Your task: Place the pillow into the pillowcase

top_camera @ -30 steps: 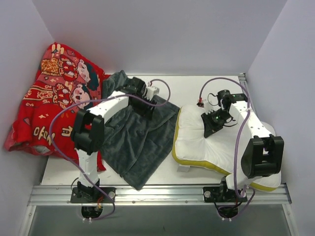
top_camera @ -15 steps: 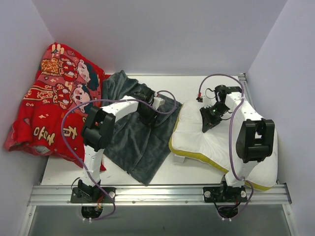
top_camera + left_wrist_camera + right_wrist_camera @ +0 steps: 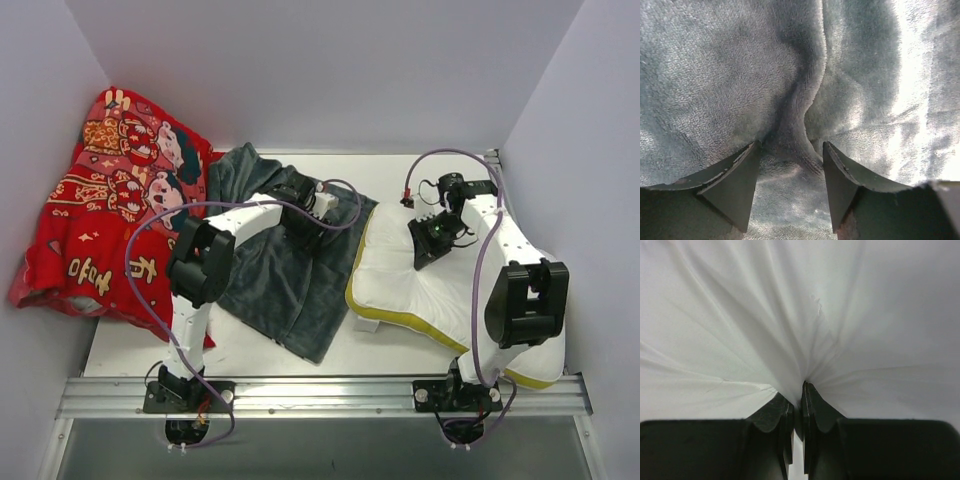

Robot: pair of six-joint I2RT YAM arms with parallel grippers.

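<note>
The pillowcase (image 3: 285,290) lies dark grey plush side up in the middle left of the table; its striped face is hidden. My left gripper (image 3: 305,222) is low on its far part. In the left wrist view the jaws (image 3: 790,145) stand open, with a raised fold of the plush pillowcase (image 3: 715,75) running between the fingertips. The white pillow (image 3: 420,290) with its yellow band (image 3: 400,318) lies at the right, touching the pillowcase's right edge. My right gripper (image 3: 428,245) is shut on a pinch of the pillow's white cloth (image 3: 740,315), which puckers at the jaws (image 3: 802,385).
A red cloth with cartoon figures (image 3: 110,210) is heaped against the left wall. A metal rail (image 3: 320,395) runs along the near edge by the arm bases. White walls close the back and sides. A bare strip of table (image 3: 390,175) shows behind the pillow.
The pillowcase has slid right with my left gripper, and its far right corner now reaches the pillow's edge. My right gripper has drawn the pillow's far part slightly back.
</note>
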